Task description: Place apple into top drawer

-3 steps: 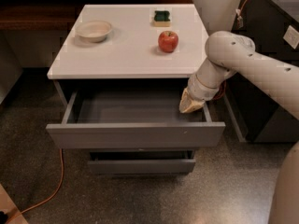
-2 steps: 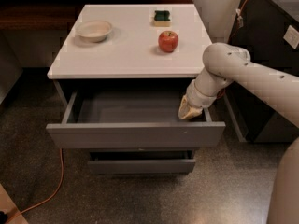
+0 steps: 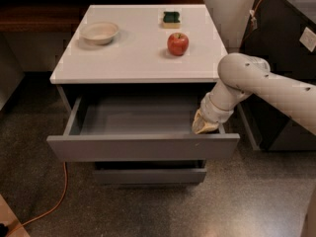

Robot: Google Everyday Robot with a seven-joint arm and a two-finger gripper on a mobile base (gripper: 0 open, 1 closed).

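The red apple (image 3: 177, 43) sits on the white cabinet top (image 3: 138, 58), right of centre. The top drawer (image 3: 143, 146) stands pulled open below it, its grey box interior empty. My gripper (image 3: 203, 126) hangs at the end of the white arm (image 3: 256, 85) that comes in from the right. It sits inside the drawer's right front corner, just behind the drawer front, well below and in front of the apple.
A beige bowl (image 3: 99, 32) sits at the top's left rear. A green-and-yellow sponge (image 3: 171, 19) lies behind the apple. A narrower lower drawer (image 3: 148, 176) shows below. A dark cabinet (image 3: 286, 33) stands to the right. An orange cable (image 3: 49, 206) runs across the floor at left.
The arm's elbow has shifted slightly; the gripper has moved down and forward to the drawer's right front corner. Apple, bowl and sponge have not moved.
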